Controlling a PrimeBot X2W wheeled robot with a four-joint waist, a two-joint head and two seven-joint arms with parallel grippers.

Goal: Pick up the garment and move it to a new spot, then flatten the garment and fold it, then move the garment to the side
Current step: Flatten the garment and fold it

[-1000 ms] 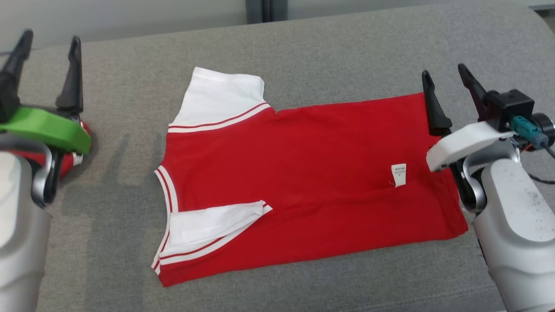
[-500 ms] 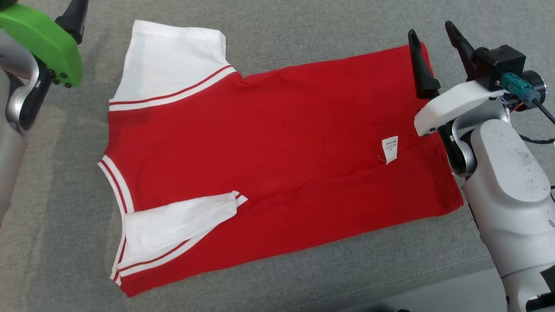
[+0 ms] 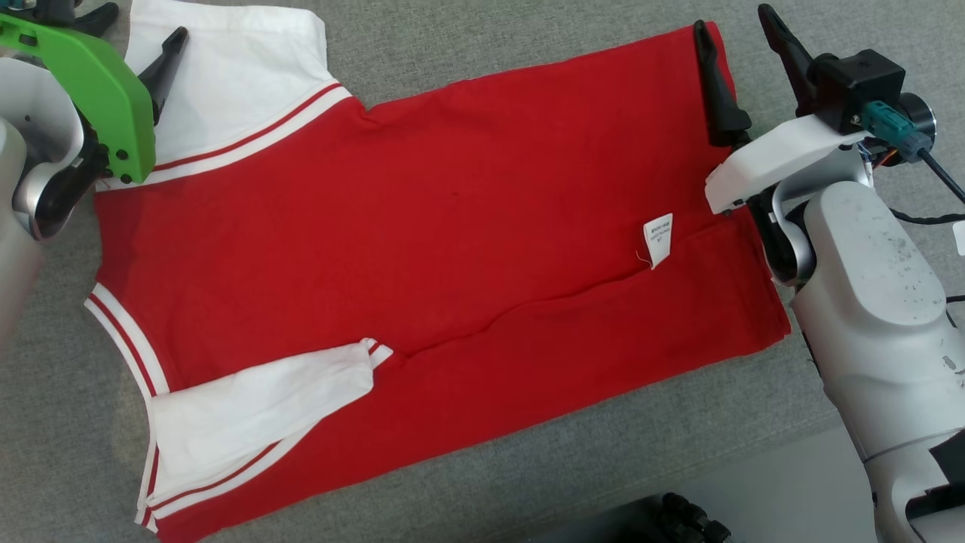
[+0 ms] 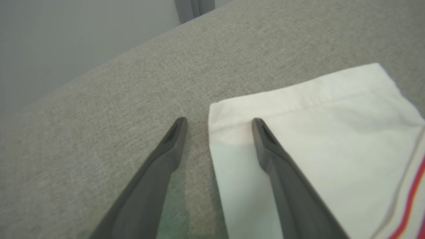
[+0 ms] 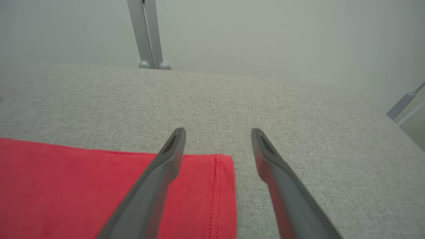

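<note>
A red garment [image 3: 452, 249] with white sleeves lies on the grey cushion [image 3: 467, 45], its near side folded in, its neck to the left and its hem to the right. The lower sleeve [image 3: 256, 411] is folded in over the body. My left gripper [image 3: 139, 29] stands open over the far white sleeve [image 4: 315, 132]. In the left wrist view my left gripper [image 4: 219, 121] straddles that sleeve's corner, one finger above the cloth and one above the cushion. My right gripper [image 3: 733, 21] is open at the hem's far corner. In the right wrist view my right gripper [image 5: 218, 131] straddles the red corner [image 5: 66, 186].
A white label [image 3: 658, 237] sticks up near the hem. The cushion's front edge runs along the lower right, with pale floor and a dark wheel-like part [image 3: 682, 520] below it. Behind the cushion stand a pale wall and grey metal posts [image 5: 147, 33].
The head camera has tipped down and closer, so the whole picture shifted. My left gripper has come in from the left onto the far sleeve's corner. My right gripper stays at the hem corner.
</note>
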